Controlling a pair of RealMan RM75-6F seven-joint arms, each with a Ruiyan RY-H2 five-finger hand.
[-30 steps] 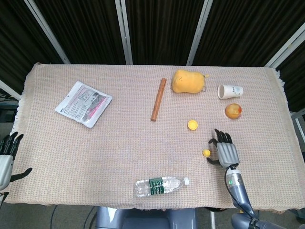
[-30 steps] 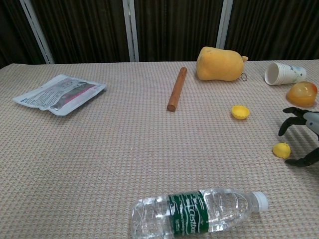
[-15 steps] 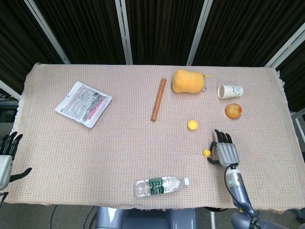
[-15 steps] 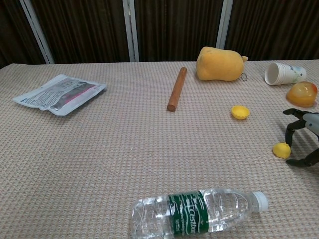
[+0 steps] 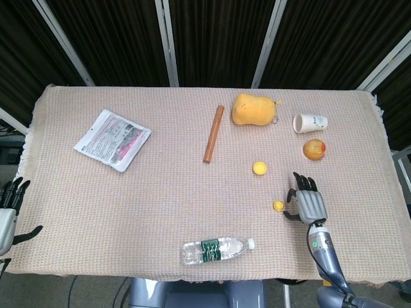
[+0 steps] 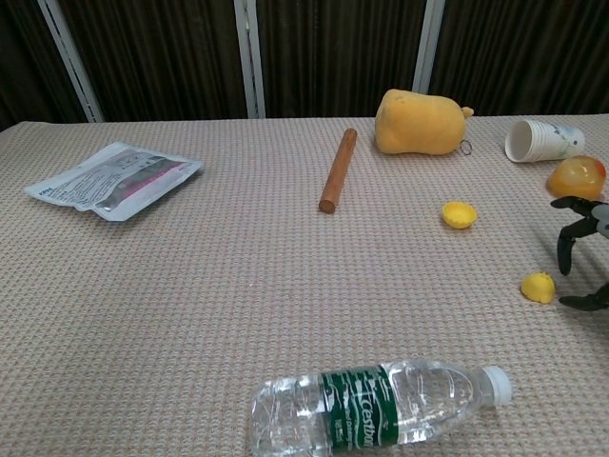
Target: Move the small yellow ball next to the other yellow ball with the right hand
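Yellow small ball (image 5: 278,206) sits on the counter, lower right of frame, just left of the right hand (image 5: 308,204), whose fingers are spread, holding nothing. Pre-grasp step. Next: close on it, carry it up to the other ball (image 5: 259,168).

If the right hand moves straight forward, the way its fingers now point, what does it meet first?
Probably the orange ball-like toy, past the right hand; it may pass just beside it, since depth is unclear.
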